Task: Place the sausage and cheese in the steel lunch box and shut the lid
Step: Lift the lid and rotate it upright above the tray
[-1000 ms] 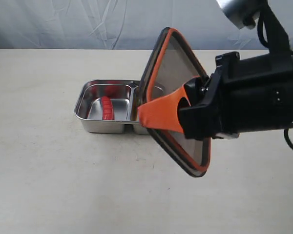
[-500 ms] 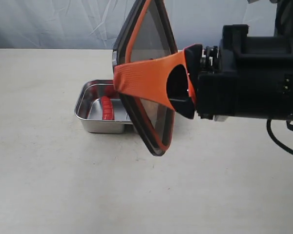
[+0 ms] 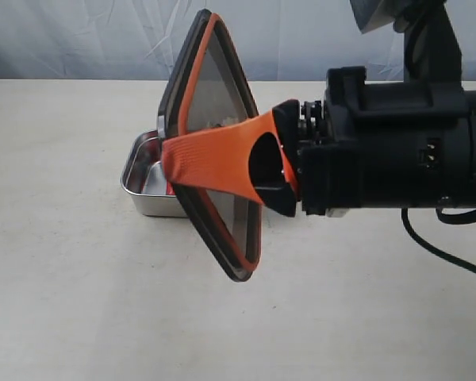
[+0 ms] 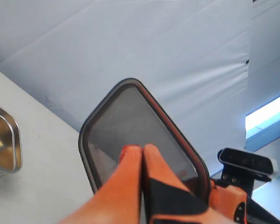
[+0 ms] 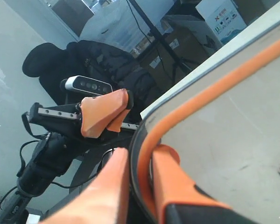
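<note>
Clamping the lid (image 3: 210,103) by its edge, the right tool (image 3: 173,163) is holding it tilted on end above the steel lunch box (image 3: 151,205) on the counter (image 3: 79,302); the left tool (image 4: 136,154) is hanging closed on nothing.

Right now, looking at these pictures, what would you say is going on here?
The right hand is clamped on the edge of the lid, holding it tilted in the air near the steel lunch box on the table. The box is open, not yet covered. The left hand is shut and holds nothing.
</note>
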Tool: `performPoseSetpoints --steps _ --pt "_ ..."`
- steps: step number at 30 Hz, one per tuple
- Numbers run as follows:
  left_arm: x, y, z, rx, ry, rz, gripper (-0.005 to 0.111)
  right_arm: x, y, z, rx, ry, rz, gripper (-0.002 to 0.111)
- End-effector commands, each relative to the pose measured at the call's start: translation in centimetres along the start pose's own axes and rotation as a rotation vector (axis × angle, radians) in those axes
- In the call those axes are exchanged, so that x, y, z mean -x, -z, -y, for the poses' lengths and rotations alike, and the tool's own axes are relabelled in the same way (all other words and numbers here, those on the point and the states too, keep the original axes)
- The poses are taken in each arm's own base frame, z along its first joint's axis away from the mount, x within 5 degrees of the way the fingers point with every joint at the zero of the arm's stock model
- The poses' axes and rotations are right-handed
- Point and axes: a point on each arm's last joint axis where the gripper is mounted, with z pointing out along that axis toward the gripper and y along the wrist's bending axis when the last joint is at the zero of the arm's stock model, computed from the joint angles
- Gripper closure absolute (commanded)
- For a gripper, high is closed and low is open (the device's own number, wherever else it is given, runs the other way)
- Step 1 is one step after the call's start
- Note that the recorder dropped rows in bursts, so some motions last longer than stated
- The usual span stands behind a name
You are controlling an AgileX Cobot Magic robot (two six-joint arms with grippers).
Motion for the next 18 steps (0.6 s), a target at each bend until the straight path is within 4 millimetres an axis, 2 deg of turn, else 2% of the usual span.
performPoseSetpoints --steps 1,5,9,13,18 --pt "0.8 0.1 -0.2 0.017 -0.084 0.089 0.101 0.1 0.0 -0.2 0.014 0.010 0.008 0.109" --pt "0.4 0.1 0.0 -0.001 -0.235 0.050 0.078 0.7 0.0 -0.2 -0.006 0.022 0.025 0.109" --pt "0.1 0.0 0.1 -0.018 -0.336 0.012 0.062 1.8 -0.2 -0.5 -0.004 0.037 0.046 0.109" --pt "-1.0 -0.5 1.1 -0.129 -0.574 -0.141 0.061 2.7 -0.8 -0.7 0.046 0.047 0.039 0.109" --pt "0.0 -0.9 3.7 -0.169 -0.916 -0.127 0.061 3.0 -1.3 -0.9 0.122 0.025 0.012 0.109"
